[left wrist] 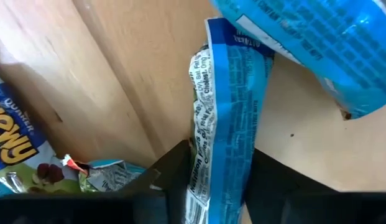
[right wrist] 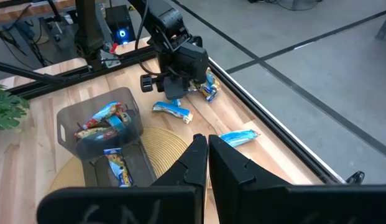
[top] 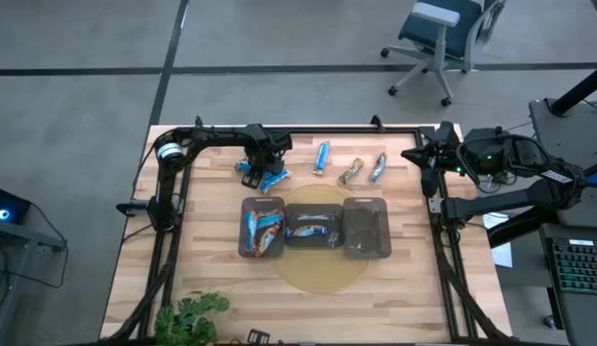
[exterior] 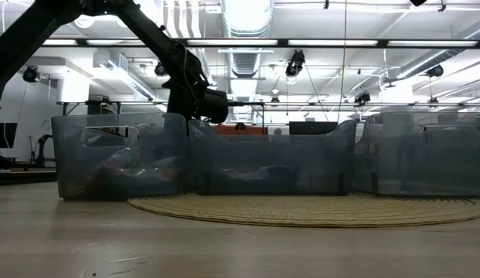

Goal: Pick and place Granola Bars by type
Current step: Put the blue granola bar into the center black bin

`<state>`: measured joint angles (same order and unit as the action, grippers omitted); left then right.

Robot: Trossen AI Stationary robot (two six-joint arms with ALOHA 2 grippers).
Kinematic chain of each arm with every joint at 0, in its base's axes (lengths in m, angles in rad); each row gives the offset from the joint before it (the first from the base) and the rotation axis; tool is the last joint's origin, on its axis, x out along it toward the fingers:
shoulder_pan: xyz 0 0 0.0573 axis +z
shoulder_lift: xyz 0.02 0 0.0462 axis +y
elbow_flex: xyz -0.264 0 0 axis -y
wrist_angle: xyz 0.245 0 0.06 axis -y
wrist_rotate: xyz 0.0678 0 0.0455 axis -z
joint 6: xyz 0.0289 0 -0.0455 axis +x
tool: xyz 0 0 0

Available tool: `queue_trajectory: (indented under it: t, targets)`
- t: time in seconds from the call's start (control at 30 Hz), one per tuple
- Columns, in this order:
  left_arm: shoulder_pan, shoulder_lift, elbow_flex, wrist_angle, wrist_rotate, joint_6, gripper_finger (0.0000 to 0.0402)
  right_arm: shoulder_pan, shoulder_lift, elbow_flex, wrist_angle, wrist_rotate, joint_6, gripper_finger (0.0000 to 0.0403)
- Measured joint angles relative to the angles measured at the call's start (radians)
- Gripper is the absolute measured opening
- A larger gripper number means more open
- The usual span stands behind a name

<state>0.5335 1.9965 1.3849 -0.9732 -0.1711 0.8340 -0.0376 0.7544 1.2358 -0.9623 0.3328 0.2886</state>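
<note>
Trouble could come from the crowding here: the left gripper (left wrist: 208,186) is down on a cluster of wrappers at the far left of the desk (top: 413,288), and a second blue bar (left wrist: 317,43) lies overlapping the top end of the one it is after. If the lift starts now, that neighbour may get dragged or flipped along. A shiny wrapper pinched only near one end could also slide out of the jaws, I'd say.

Now the placement: the blue granola bar (left wrist: 227,118) runs lengthwise straight into the gap between the left jaws, its lower end sitting between the two dark fingers. The fingers flank it on both sides, close against the wrapper, but whether they are truly clamped I cannot tell. A multicoloured bar (left wrist: 18,149) lies just beside, off to one side of the jaws.

Elsewhere, three loose bars (top: 351,170) wait further along the far edge, and the left tray (top: 242,231) and the middle tray (top: 312,240) already hold bars; the right tray (top: 367,231) looks bare.

The right gripper (right wrist: 207,152) hangs parked at the right edge of the desk, jaws pressed together on nothing.
</note>
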Motion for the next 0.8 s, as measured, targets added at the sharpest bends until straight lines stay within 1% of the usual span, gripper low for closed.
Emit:
queue_trajectory:
  t: [0.17, 0.27, 0.37, 0.53, 0.7, 0.8]
  targets:
    - [0.001, 0.000, 0.000, -0.006, -0.006, -0.006, 0.0055, 0.000, 0.000, 0.000, 0.000, 0.000, 0.000, 0.0008]
    - [0.001, 0.000, 0.000, -0.006, -0.011, -0.014, 0.0034, 0.000, 0.000, 0.000, 0.000, 0.000, 0.000, 0.0008]
    - [0.001, -0.003, 0.003, -0.034, -0.014, -0.018, 0.0028, 0.000, 0.000, 0.000, 0.000, 0.000, 0.000, 0.0009]
    - [0.002, -0.004, 0.071, -0.155, -0.037, -0.033, 0.0027, 0.000, 0.000, 0.000, 0.000, 0.001, -0.004, 0.0008]
    - [0.001, -0.014, 0.182, -0.256, -0.043, -0.079, 0.0026, 0.000, 0.000, 0.000, 0.000, 0.001, -0.007, 0.0009]
    - [-0.004, -0.018, 0.276, -0.313, -0.039, -0.119, 0.0026, 0.000, 0.000, 0.000, 0.000, 0.001, -0.010, 0.0008]
